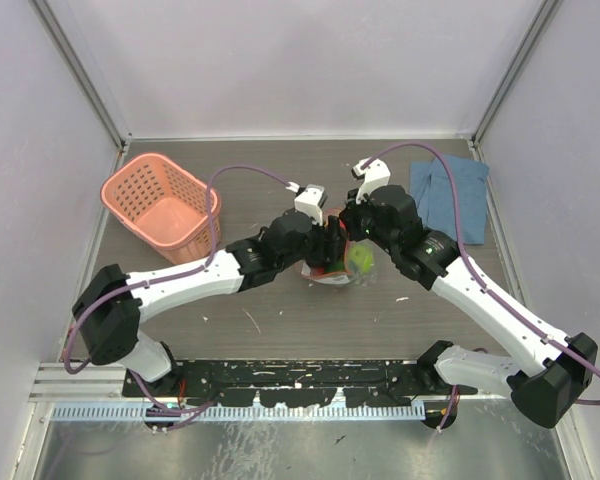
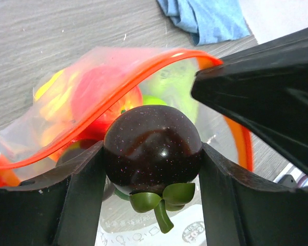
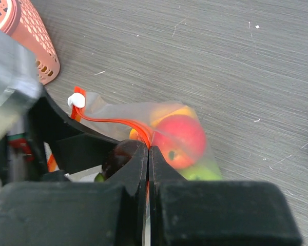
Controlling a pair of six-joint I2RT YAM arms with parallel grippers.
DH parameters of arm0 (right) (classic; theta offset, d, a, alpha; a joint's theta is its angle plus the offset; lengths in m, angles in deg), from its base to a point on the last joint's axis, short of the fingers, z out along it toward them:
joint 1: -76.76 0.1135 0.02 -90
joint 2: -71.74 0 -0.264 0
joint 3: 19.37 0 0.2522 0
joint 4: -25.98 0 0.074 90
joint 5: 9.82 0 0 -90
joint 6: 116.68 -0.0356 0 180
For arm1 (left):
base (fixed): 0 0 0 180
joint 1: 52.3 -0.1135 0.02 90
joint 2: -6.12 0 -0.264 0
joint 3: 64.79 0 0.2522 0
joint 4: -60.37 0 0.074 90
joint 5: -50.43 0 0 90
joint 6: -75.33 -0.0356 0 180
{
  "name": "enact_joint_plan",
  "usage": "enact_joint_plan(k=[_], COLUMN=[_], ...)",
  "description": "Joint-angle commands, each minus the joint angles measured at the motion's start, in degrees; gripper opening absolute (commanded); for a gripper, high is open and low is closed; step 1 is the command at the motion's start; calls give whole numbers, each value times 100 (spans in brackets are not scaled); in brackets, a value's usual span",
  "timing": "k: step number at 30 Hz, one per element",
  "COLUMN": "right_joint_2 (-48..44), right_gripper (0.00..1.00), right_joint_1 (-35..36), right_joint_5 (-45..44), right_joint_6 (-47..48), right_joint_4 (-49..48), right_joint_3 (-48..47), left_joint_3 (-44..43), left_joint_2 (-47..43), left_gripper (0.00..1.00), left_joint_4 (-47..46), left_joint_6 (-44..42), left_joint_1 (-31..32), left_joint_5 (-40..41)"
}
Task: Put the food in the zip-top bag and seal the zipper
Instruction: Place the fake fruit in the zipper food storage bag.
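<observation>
Left gripper point(image 2: 152, 154) is clamped on a dark toy mangosteen point(image 2: 153, 138), one finger on each side, green leaves and stem pointing down in the left wrist view. The mangosteen sits right at the open mouth of the zip-top bag point(image 1: 338, 272). Cannot tell if it is past the rim.

Right gripper point(image 3: 148, 151) has its fingers pressed together, pinching the orange-red zipper point(image 3: 113, 122) edge and holding the mouth up. The white slider point(image 3: 77, 100) is at the far end of the strip, near the left gripper's body.

Inside the bag are a red toy fruit point(image 3: 182, 138), a green piece point(image 2: 174, 84) and a yellow piece point(image 2: 49, 87).

The bag lies mid-table point(image 1: 280, 310) between the two wrists. A pink lattice basket point(image 1: 158, 205) is off to the left and a folded blue cloth point(image 1: 450, 195) is at the back right, both apart from the bag.
</observation>
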Motion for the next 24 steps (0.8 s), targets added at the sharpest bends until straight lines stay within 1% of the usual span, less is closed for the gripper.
enact_joint_plan(k=[1, 4, 7, 10, 16, 19, 24], right_joint_2=[-171, -166, -170, -162, -158, -162, -160], right_gripper=[0, 0, 0, 0, 0, 0, 0], right_joint_1=[-17, -16, -21, -15, -19, -14, -15], right_joint_5=[116, 122, 137, 152, 178, 169, 163], right_joint_6=[-103, -120, -126, -134, -144, -143, -144], right_joint_4=[-439, -449, -456, -473, -489, -484, -490], right_joint_3=[-142, -116, -104, -101, -79, -67, -55], left_joint_3=[-210, -300, -294, -246, -236, -215, -148], left_joint_2=[181, 283, 298, 289, 290, 231, -37], left_gripper=[45, 50, 60, 68, 78, 81, 83], left_joint_4=[-427, -424, -475, -574, -609, -601, -478], left_joint_6=[154, 107, 100, 156, 164, 155, 138], left_joint_1=[56, 137, 195, 204, 203, 204, 211], left_joint_5=[96, -11, -89, -189, -304, -313, -293])
